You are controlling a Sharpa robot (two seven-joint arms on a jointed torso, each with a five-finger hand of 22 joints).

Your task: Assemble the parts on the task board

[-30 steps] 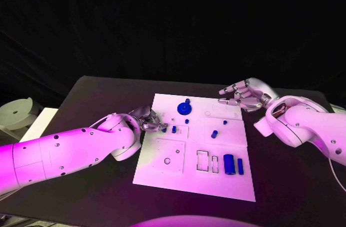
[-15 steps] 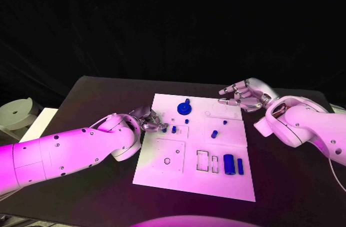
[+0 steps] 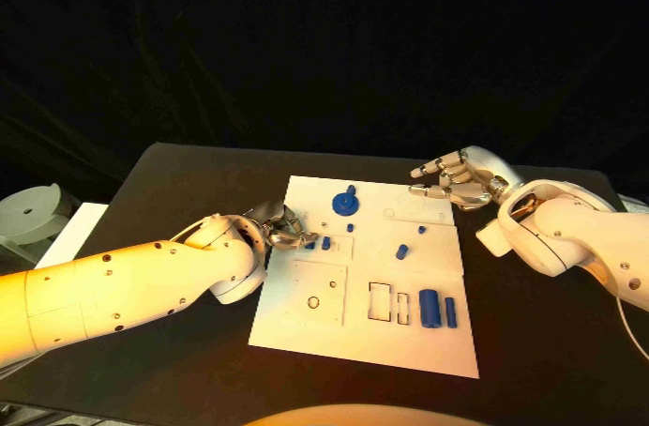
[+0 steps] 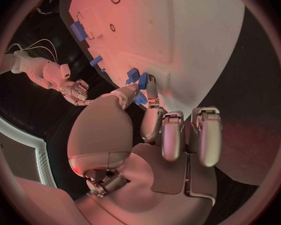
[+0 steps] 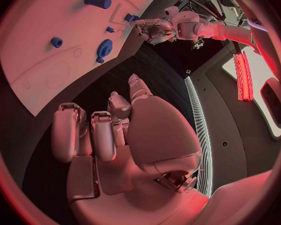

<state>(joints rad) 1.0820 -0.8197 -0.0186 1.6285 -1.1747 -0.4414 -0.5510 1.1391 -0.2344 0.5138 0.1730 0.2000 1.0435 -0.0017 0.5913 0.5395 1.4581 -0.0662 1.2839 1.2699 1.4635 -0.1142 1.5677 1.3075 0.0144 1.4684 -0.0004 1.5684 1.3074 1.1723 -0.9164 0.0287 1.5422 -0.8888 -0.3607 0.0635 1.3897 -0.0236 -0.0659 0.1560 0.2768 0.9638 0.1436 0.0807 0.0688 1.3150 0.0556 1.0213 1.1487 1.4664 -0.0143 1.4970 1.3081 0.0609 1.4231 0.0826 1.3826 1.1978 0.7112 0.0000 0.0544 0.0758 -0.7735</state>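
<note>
Nothing has moved over the last second — the left hand [image 3: 280,227] still pinches a small blue plastic part [image 4: 142,80] at the white task board's [image 3: 339,337] left edge; the right hand [image 3: 455,182] hovers, released, beyond the far corner — the insertion looks stalled.

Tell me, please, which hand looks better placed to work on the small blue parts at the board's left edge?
Probably the left. The left hand is at the task board's left edge, fingertips at the small blue parts. The right hand hangs by the board's far right corner, holding nothing.
</note>
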